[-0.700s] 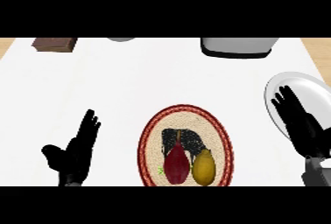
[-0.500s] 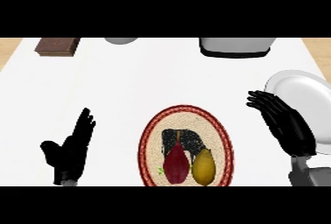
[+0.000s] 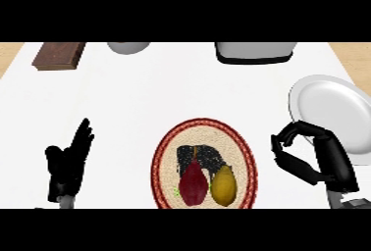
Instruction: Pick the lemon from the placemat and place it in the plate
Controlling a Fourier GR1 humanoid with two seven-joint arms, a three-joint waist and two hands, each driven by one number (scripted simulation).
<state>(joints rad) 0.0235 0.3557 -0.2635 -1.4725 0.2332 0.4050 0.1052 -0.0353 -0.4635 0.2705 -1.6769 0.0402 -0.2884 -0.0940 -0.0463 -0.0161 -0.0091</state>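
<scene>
1. Sitting near the bottom middle of the white counter [image 3: 181, 93] is 1 oval placemat [image 3: 204, 128], woven tan with a dark red rim. I'll use it as the landmark for everything else.
2. On the placemat I count 3 things: 1 lemon [image 3: 223, 185] on the lower right part, 1 dark red pointed vegetable [image 3: 193, 182] touching it on its left, and 1 black lumpy item [image 3: 200, 156] just above those 2, can't tell what it is.
3. So the lemon is lying on the mat, nothing holding it.
4. 1 white plate [image 3: 330, 109] is up and to the right of the placemat, near the counter's right side, with nothing on the part that shows.
5. 2 hands in view. The right hand [image 3: 303, 159] is just right of the placemat, between the mat and the plate, partly overlapping the plate's lower edge. Its fingers are curled in toward the thumb like a loose claw, closing on nothing and not touching the lemon.
6. The left hand [image 3: 66, 164] is well off to the left of the placemat, fingers straight and pointing up, just resting flat-ish and spread.
7. Far above the placemat along the back edge: 1 brown block [image 3: 59, 55] at upper left, 1 grey round thing [image 3: 128, 47] next to it, and 1 grey container with a dark base [image 3: 255, 52] at upper right. All 3 are partly cut off.
</scene>
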